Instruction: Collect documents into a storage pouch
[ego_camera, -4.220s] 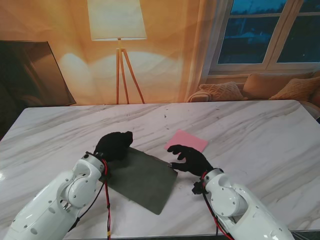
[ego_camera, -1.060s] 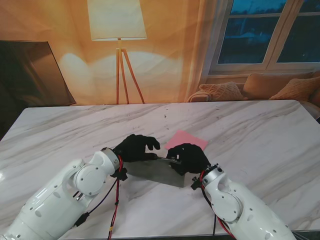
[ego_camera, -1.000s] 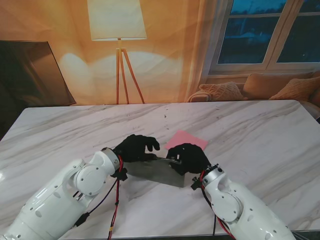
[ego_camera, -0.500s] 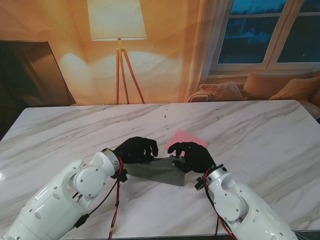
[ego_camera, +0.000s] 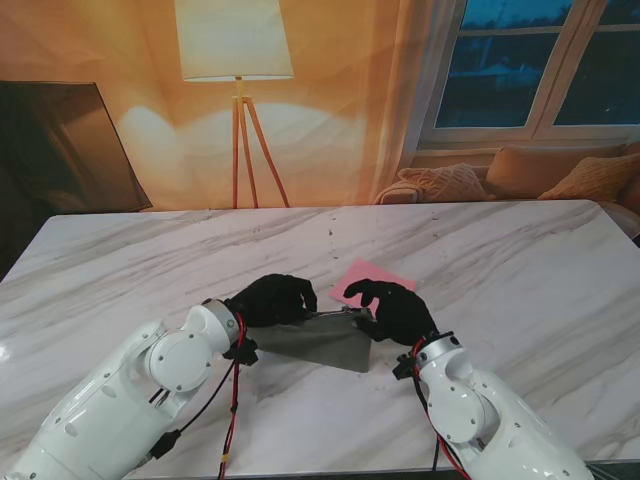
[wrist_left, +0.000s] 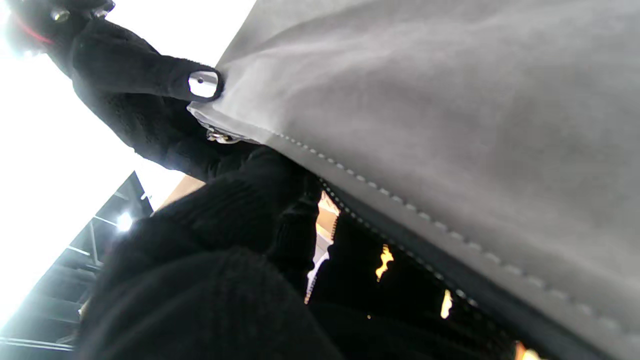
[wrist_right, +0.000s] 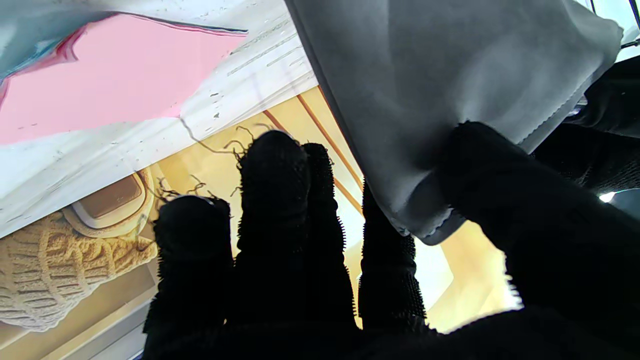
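The grey storage pouch stands tilted on the marble table, its zipped top edge raised and its bottom edge resting nearer to me. My left hand is shut on the left part of that top edge. My right hand pinches the right top corner between thumb and forefinger, its other fingers spread out. The pink document lies flat just beyond the right hand, partly hidden by it. The right wrist view shows the pouch under my thumb and the pink document. In the left wrist view, the pouch has a stitched edge.
A floor lamp stands beyond the table's far edge. A sofa with cushions sits under the window at the far right. A dark panel leans at the far left.
My left hand already held the pouch up 4.2 s ago; both hands have since turned its zipped edge to the top. In the last second my right hand shifted slightly right and spread its fingers near the pink document.
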